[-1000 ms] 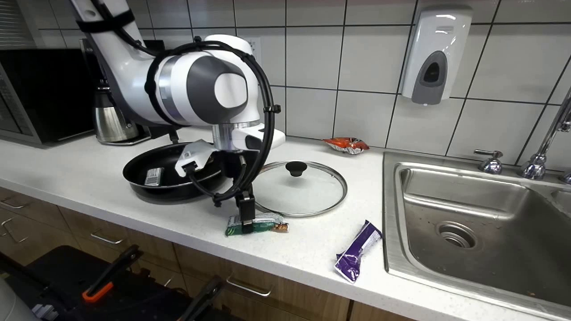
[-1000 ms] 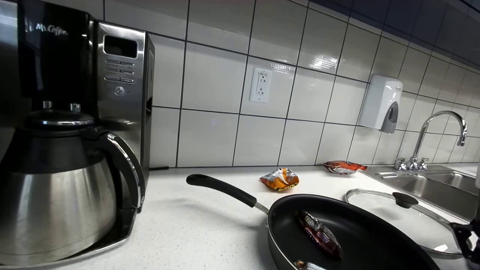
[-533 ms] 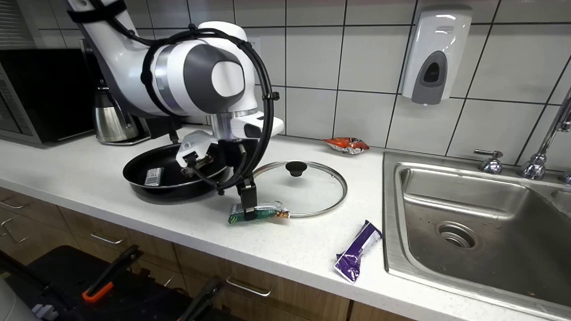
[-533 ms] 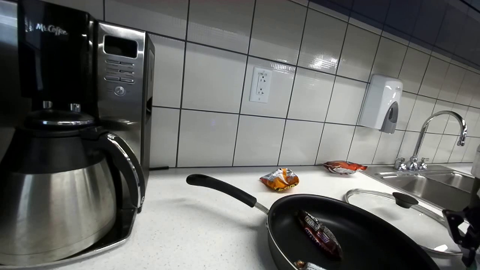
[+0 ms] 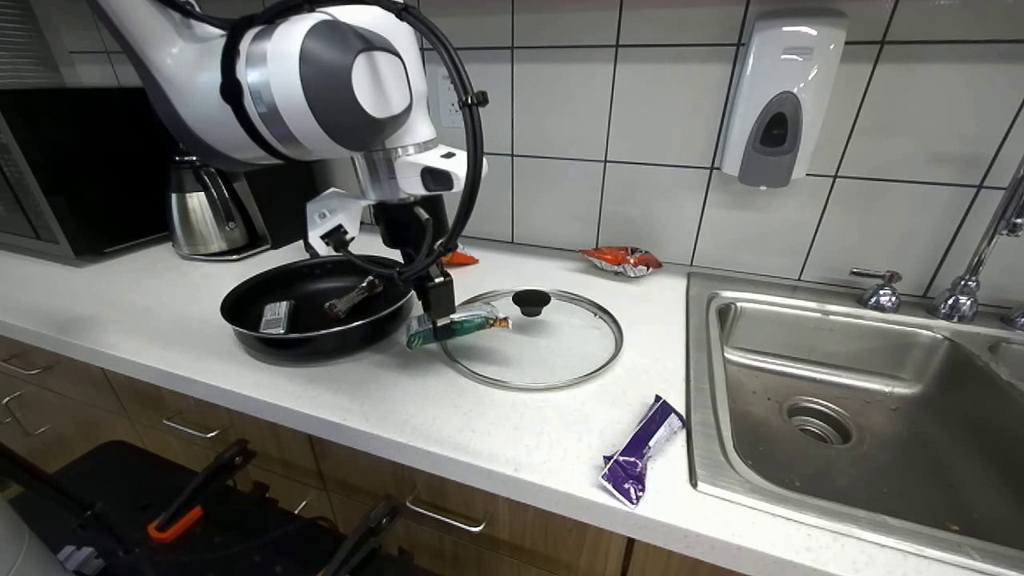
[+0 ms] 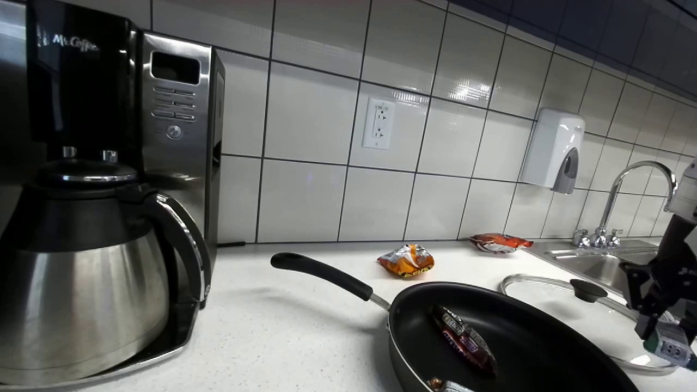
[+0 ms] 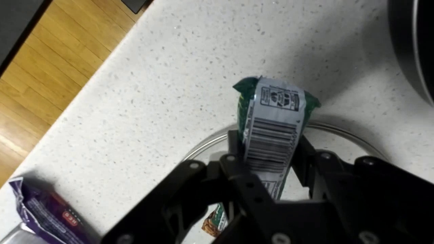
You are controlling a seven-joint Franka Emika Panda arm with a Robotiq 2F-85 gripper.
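Green packet (image 7: pixel 273 132) held above the bench (image 5: pixel 528 424)

Your end effector (image 7: pixel 268 145) has its jaws part-way apart, gripping the packet by its sides (label side up), over the left rim of the glass lid (image 5: pixel 552 352). To its left you have the black pan (image 5: pixel 288 346) with two wrapped snacks (image 5: pixel 277 318) inside; right and near, a purple packet (image 5: pixel 644 452) lies just beside the sink (image 5: pixel 707 416).
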